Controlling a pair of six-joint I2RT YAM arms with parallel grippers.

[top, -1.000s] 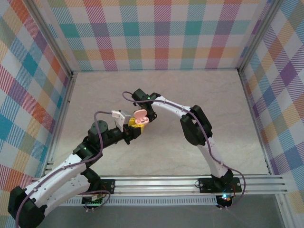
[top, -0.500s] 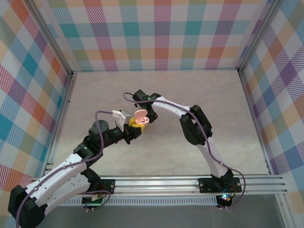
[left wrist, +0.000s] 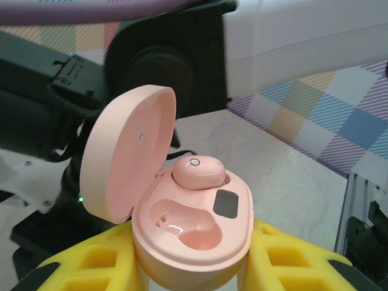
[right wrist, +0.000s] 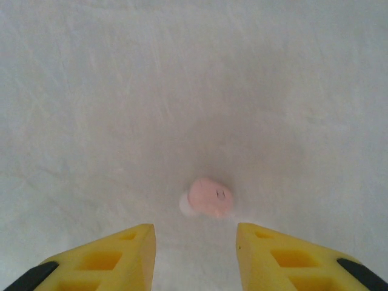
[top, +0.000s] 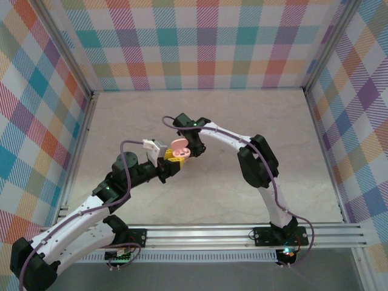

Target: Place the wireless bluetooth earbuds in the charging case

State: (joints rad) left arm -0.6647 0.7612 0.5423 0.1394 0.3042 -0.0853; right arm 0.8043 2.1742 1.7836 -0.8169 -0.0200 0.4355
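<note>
Charging case (left wrist: pixel 193 239) is clamped between the yellow fingers of the left hand (left wrist: pixel 191 276). It is gripped low on the base, so the lid (left wrist: pixel 130 157) and both wells are left unobstructed. The lid is hinged fully back. The case is presented opening-up and appears raised off the bench (right wrist: pixel 182 73), presumably so it is kept from sliding while a bud is dropped in from above.

- Seated earbud (left wrist: pixel 198 171), pink, is parked in the case's far well, next to the dark window on the case face.
- Empty well (left wrist: pixel 182 224) on the case's near side is unoccupied, with its contacts visible.
- Loose earbud (right wrist: pixel 209 198), also pink, lies on bare bench apart from the case, directly under the right hand (right wrist: pixel 197 254).

The right hand is pointed straight down with its fingers partly open. Nothing is held and nothing is touched. The bud is framed in the gap, just ahead of the fingertips and slightly toward one finger. In the top view this hand is seen just beside the case, on its far side.

Step judged in hand: pickup of the second pink bud for the empty well. A small centring correction, a descent and a close would be needed. The bud is small and rounded, so it could squirt out of the pads if pinched off-centre.
</note>
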